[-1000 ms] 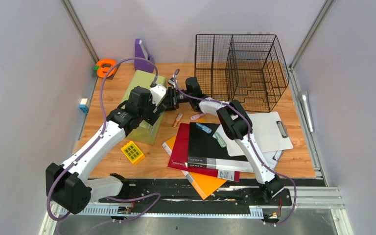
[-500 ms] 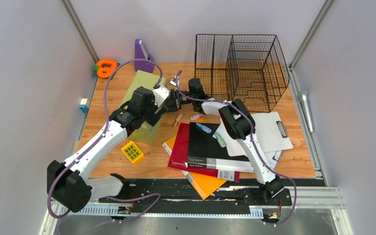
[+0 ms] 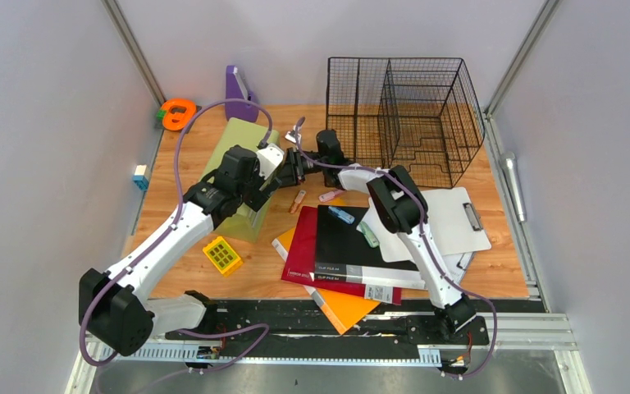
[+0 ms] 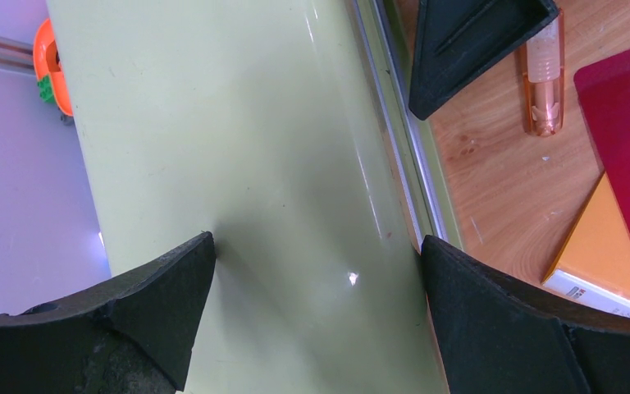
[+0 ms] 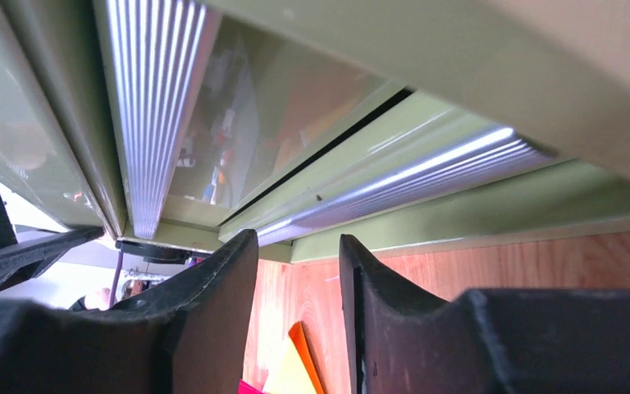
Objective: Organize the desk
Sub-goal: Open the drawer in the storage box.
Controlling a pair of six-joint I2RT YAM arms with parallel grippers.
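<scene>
Desk (image 3: 499, 267) lying flat between grey walls, arms bolted at its near edge. Left claw (image 4: 316, 246) standing fully released, fingers spread over the face of pale green drawer box. Drawer box tilting on desk's far-left part. Right claw (image 5: 297, 238) pointing in from right, tips just beside drawer box's edge, fingers narrowly apart, grasping nothing. Orange tube (image 4: 544, 82) lying on wood near drawer box. Red folder (image 3: 299, 246), black folder (image 3: 349, 242) and clipboard (image 3: 451, 217) overlapping mid-desk. Wire basket (image 3: 406, 115) sitting at far right.
</scene>
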